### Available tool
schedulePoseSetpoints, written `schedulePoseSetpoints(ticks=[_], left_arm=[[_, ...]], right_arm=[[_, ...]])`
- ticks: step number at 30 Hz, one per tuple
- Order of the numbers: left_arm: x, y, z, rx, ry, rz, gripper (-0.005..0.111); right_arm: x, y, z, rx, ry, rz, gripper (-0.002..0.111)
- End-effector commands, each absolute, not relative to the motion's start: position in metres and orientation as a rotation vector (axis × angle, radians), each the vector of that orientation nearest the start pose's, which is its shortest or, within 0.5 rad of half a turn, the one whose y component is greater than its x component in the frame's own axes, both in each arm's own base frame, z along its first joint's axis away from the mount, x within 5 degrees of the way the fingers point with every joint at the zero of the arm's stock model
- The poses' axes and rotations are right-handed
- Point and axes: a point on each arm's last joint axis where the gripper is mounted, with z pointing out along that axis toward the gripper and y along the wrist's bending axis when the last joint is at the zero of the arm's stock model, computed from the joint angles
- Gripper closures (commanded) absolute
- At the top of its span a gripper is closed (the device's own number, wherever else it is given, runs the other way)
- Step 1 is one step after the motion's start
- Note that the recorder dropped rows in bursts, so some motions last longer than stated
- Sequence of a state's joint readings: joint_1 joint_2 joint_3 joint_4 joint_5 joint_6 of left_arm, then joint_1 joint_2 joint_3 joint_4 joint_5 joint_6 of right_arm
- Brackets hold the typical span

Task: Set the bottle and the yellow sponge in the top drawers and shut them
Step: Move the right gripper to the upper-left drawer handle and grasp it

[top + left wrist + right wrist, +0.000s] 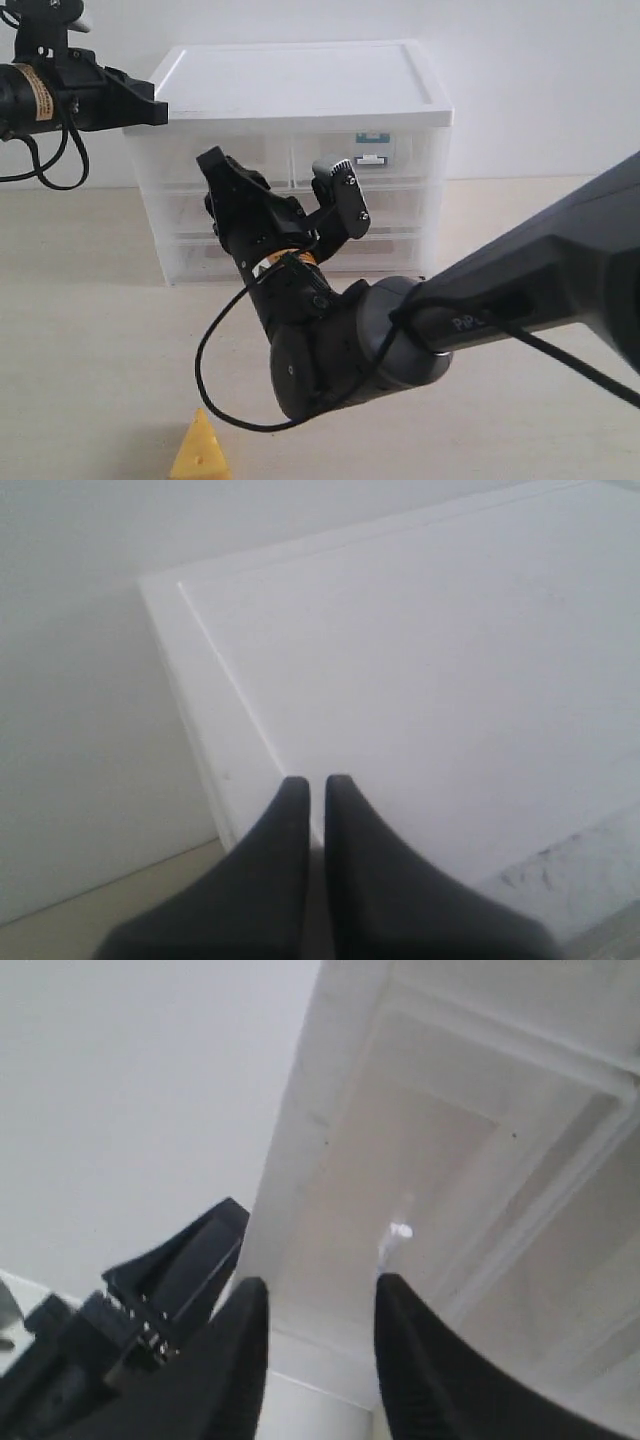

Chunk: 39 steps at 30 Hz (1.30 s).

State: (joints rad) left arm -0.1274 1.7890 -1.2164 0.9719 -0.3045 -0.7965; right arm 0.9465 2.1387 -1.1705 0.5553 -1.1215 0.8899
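Observation:
The yellow sponge stands on the table at the front edge, well in front of the cabinet. Through the translucent front of the right top drawer the bottle shows as a white shape with a teal band. Both top drawers look pushed in. My right gripper is open and empty, raised just in front of the left top drawer, whose small white handle lies beyond its fingertips. My left gripper is shut and empty at the cabinet's top left corner.
The cabinet's white lid fills the left wrist view. Two full-width drawers sit under the top ones. The right arm's bulky body and its cable lie between the cabinet and the sponge. A white wall stands behind.

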Motion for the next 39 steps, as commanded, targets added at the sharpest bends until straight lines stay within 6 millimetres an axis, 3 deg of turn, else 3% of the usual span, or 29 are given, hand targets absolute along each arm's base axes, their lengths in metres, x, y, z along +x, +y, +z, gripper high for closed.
schedulePoseSetpoints(ticks=[1,6,10,21,28,39], left_arm=[[0.410,-0.072,0.265,0.393,1.846,-0.212,0.103],[0.410,-0.072,0.265,0.390,1.848,-0.211,0.103],[0.410,-0.072,0.264,0.391,1.849,-0.212,0.103],[0.410,-0.071,0.264,0.387,1.855,-0.205,0.103],[0.410,-0.071,0.264,0.387,1.855,-0.205,0.103],[0.410,-0.071,0.264,0.387,1.855,-0.205,0.103]], right_arm=[[0.304,0.340,0.181,0.756,1.411,1.407,0.065],[0.318,0.359,0.176,0.909,1.504,1.419,0.065],[0.324,0.367,0.173,0.974,1.474,1.482,0.065],[0.344,0.366,0.174,1.000,1.407,1.478,0.066],[0.353,0.360,0.168,1.011,1.416,1.449,0.088],[0.361,0.361,0.168,1.010,1.440,1.451,0.088]])
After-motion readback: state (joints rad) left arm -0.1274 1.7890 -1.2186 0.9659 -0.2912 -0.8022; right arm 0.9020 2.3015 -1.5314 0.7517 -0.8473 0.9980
